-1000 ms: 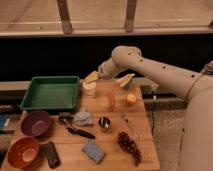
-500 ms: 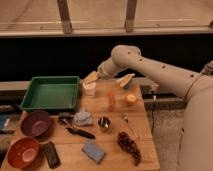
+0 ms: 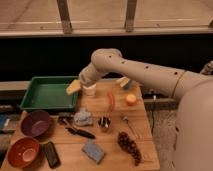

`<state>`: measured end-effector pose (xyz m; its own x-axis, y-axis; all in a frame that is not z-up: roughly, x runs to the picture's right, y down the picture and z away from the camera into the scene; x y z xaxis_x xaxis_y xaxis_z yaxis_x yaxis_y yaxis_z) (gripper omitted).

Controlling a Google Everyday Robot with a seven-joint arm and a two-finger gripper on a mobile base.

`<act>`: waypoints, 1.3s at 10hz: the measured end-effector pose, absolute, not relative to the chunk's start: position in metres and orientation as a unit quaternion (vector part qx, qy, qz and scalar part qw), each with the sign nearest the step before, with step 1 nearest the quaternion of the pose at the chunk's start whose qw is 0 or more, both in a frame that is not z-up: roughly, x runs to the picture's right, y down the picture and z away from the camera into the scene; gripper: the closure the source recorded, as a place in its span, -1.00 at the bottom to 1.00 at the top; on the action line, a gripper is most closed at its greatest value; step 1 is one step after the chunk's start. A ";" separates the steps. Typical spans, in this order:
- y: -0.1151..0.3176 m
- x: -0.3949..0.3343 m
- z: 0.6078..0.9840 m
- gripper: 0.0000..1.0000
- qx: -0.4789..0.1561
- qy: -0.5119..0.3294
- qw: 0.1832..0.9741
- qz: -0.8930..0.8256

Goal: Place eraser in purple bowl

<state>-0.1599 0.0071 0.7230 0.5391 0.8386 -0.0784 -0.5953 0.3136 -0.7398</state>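
The gripper (image 3: 83,85) hangs over the back of the table (image 3: 70,145), beside the green tray (image 3: 50,94); whether it grips anything I cannot tell; the eraser (image 3: 50,154) lies front left, just beside the red-orange bowl (image 3: 22,152), near the purple bowl (image 3: 35,123).

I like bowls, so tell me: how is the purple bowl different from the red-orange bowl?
The purple bowl is dull purple; the red-orange bowl is bright red-orange. The purple bowl sits farther back, nearer the green tray; the red-orange bowl sits nearer the camera, beside the eraser. Both are round, upright and about the same size. The gripper is by the tray's right edge, away from both.
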 end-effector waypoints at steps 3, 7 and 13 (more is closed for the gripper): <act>0.047 -0.217 0.685 -0.39 -0.402 -0.192 0.813 0.375; 0.052 -0.223 0.679 -0.39 -0.406 -0.195 0.815 0.365; 0.098 -0.235 0.702 -0.39 -0.442 -0.160 0.814 0.342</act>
